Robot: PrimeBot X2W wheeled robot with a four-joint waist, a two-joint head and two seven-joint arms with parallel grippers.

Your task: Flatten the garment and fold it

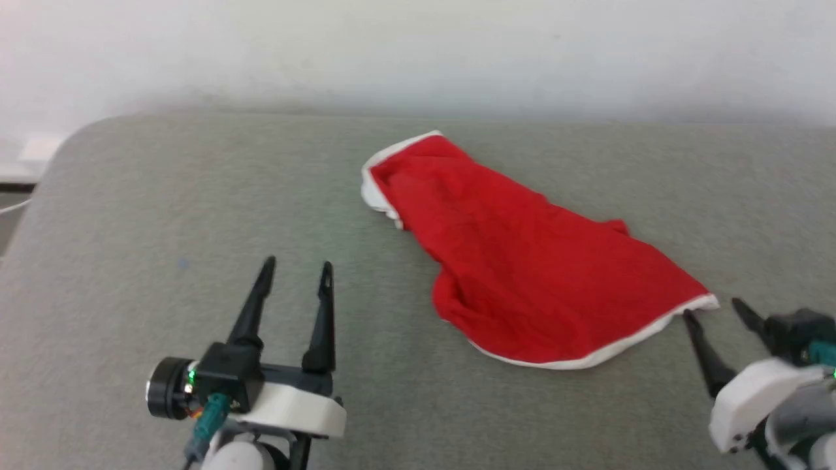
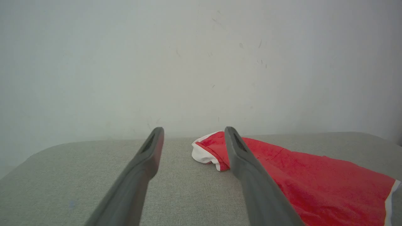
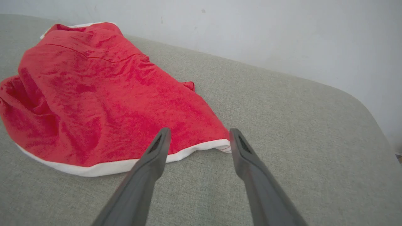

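The garment [image 1: 522, 261], red shorts with white trim, lies folded over on the grey padded table [image 1: 196, 196], running from the far middle toward the near right. In the left wrist view the garment [image 2: 314, 185] sits to the right of my fingers. My left gripper [image 1: 297, 269] stands open over bare table, well left of the garment, holding nothing. My right gripper [image 1: 712, 310] is open at the garment's near right corner, just off the white hem. In the right wrist view the right gripper [image 3: 199, 131] frames that hem corner of the garment [image 3: 103, 103].
A pale wall [image 1: 418, 52] rises behind the table's far edge. The table's rounded far left corner [image 1: 85, 130] and its rounded right corner [image 3: 361, 103] are in view. Bare grey cloth surrounds the garment on the left and near side.
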